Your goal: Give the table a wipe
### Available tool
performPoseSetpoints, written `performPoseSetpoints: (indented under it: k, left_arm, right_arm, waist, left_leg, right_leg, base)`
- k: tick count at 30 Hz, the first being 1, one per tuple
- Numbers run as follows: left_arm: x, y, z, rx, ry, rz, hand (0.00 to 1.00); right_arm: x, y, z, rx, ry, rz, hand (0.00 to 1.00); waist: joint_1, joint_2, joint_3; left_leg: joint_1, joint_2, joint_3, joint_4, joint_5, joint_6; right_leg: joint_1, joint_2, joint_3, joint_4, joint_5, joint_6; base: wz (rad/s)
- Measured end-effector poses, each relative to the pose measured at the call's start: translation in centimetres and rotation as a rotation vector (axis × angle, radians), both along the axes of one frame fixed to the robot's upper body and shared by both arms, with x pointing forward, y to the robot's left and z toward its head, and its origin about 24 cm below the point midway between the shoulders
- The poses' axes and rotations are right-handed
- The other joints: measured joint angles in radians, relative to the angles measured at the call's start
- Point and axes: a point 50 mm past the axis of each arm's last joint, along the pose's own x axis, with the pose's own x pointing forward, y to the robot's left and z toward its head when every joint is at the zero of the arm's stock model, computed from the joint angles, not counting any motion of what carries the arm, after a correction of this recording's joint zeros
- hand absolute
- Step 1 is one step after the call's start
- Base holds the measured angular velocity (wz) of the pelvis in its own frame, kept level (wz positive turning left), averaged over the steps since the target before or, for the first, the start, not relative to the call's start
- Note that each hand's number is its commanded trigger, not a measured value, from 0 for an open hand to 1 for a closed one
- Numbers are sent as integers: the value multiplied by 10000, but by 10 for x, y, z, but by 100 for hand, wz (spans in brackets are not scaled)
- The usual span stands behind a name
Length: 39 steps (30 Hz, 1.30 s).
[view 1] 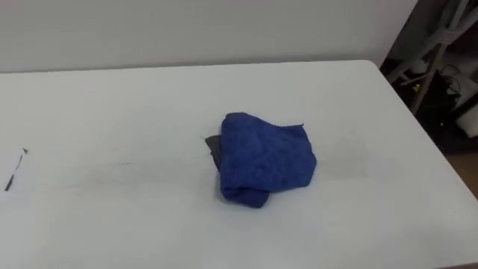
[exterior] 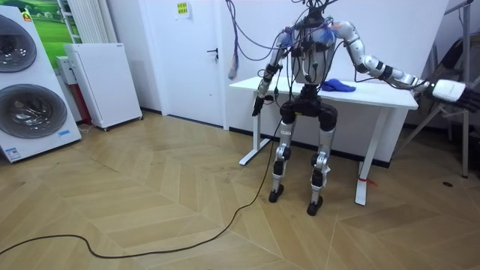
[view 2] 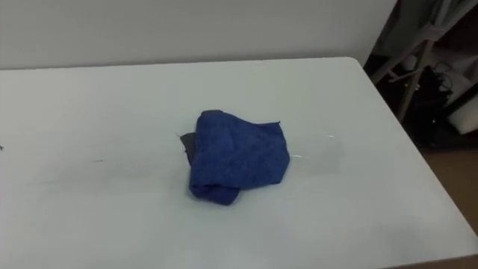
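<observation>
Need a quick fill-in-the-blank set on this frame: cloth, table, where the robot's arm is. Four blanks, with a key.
1. The cloth bunched up on the table is ___ in colour.
2. The table top is ___ in colour.
3. In the room view the robot stands at the table, and its right hand is held out past the table's end towards the view's ___ side.
4. The washing machines stand at the room view's ___ side.

Missing words: blue; white; right; left.
</observation>
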Motion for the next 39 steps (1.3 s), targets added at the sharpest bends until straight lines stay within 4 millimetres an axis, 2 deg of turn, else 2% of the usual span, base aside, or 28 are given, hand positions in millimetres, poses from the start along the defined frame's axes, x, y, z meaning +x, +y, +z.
performPoseSetpoints:
  k: [6, 10, 12, 14, 18, 21, 26, 27, 31, 32, 34, 36, 39]
  left_arm:
    - [-4, 5, 2, 70, 141, 131, 0]
    - [-3, 10, 6, 224, 182, 127, 0]
    - [-3, 10, 5, 191, 224, 130, 0]
    - [-5, 9, 4, 129, 343, 164, 0]
    - [-4, 5, 1, 2, 491, -48, 0]
    - [-5, -5, -5, -273, 657, -263, 0]
    - [-7, -33, -23, -1044, 1070, -597, 0]
    - [-10, -40, -28, -1269, 1243, -623, 0]
    - [-14, -63, -39, -1836, 1576, -947, 0]
    - [-14, -65, -40, -1874, 1618, -1059, 0]
    - [-15, -71, -42, -1826, 1739, -1404, 0]
    - [-15, -77, -44, -1741, 1787, -1537, 0]
    - [-19, -84, -47, -1792, 1975, -1802, 0]
  right_arm:
    - [-55, 6, -33, 1812, 24, -2449, 0]
    - [-79, 13, -45, 2511, 238, -3283, 0]
    - [-90, 20, -52, 2821, 150, -3663, 0]
    - [-101, 30, -62, 3200, 230, -4021, 0]
    - [-129, 70, -94, 4630, 895, -4749, 0]
    - [-140, 99, -112, 5564, 1741, -4406, 0]
    - [-132, 123, -127, 6233, 3625, -2314, 0]
    - [-126, 127, -131, 6305, 4146, -1536, 0]
    - [-102, 139, -140, 6412, 5917, 1593, 0]
    - [-99, 141, -141, 6421, 6131, 1998, 0]
    - [-88, 148, -144, 6345, 6879, 3334, 0]
    - [-80, 153, -147, 6275, 7395, 4265, 0]
    - [-68, 166, -152, 6160, 7869, 5641, 0]
  waist:
    - [6, -15, 17]
    - [-111, 73, 85]
    - [-95, 102, 75]
    - [-53, 123, 70]
    - [-74, 145, 78]
    - [66, 282, 102]
    - [209, 510, 104]
    - [367, 533, 105]
    - [578, 557, 104]
    - [599, 555, 105]
    - [860, 564, 120]
    - [966, 613, 157]
    - [1185, 699, 165]
  left_leg:
    - [-1, 5, 181, 22, -1, -1]
    - [-18, 7, 208, 25, -65, 20]
    - [-9, 13, 217, 10, -98, 25]
    - [-15, 13, 216, 26, -113, 29]
    - [-10, 18, 157, 25, -129, 24]
    - [63, 31, 206, 4, -169, 26]
    - [151, 31, 218, -7, -229, 42]
    - [150, 31, 217, 11, -235, 43]
    - [153, 35, 181, 32, -244, 39]
    - [156, 35, 156, 37, -244, 39]
    - [211, 35, 78, 41, -244, 39]
    - [297, 34, 50, 11, -244, 38]
    - [378, 33, -48, -1, -261, 22]
  right_leg:
    - [25, 30, 262, -42, -12, -7]
    - [-10, 97, 523, -189, -32, -6]
    - [2, 133, 644, -215, -33, -5]
    - [24, 170, 795, -203, -30, -11]
    - [139, 174, 755, -213, -24, -20]
    - [162, 183, 772, -205, -24, -20]
    - [197, 191, 742, -197, -24, -19]
    - [180, 192, 740, -185, -24, -20]
    - [214, 182, 664, -180, -24, -20]
    - [236, 182, 646, -187, -24, -20]
    - [347, 182, 574, -238, -24, -19]
    - [457, 173, 521, -283, -25, -19]
    - [561, 165, 394, -402, -29, -22]
  base:
    - [-3]
    - [2]
    - [0]
    - [0]
    - [2]
    - [-4]
    - [-7]
    - [0]
    - [2]
    - [11]
    - [10]
    - [7]
    - [9]
